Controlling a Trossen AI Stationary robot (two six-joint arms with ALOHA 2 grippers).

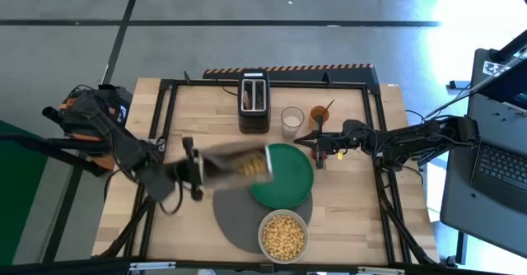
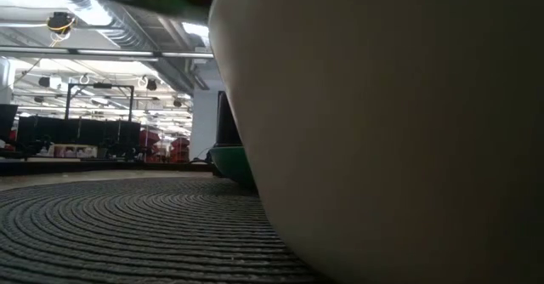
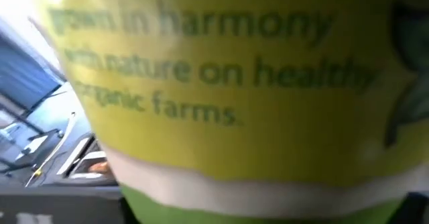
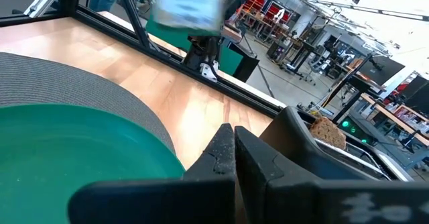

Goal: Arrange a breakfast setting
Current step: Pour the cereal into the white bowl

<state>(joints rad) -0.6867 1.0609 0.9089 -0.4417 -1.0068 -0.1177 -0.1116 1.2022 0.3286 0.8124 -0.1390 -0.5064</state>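
A round grey mat (image 1: 235, 217) lies at the table's near middle. A green plate (image 1: 284, 176) lies on its far part and a pale bowl (image 1: 282, 235) of yellow cereal (image 1: 282, 234) stands on its near part. My left gripper (image 1: 193, 170) is part open, gripping a yellow cereal box (image 1: 239, 161), lying over sideways above the plate's left rim. My right gripper (image 1: 317, 149) is shut and empty just off the plate's far right rim. A brown toast slice (image 4: 326, 133) sticks up from the black toaster (image 1: 254, 100). No apple shows. My left gripper holds the cereal box at its left end (image 1: 210, 166), coming level from the table's left. The box is lifted clear of the table and lies over, its other end over the plate. The box fills the left wrist view (image 3: 221, 83) and hides the fingers.
A glass of milk (image 1: 291, 121) and an orange cup (image 1: 319, 114) with a thin stick in it stand right of the toaster at the far side. A black frame (image 1: 165, 110) runs round the table. Bare wood lies at the near right.
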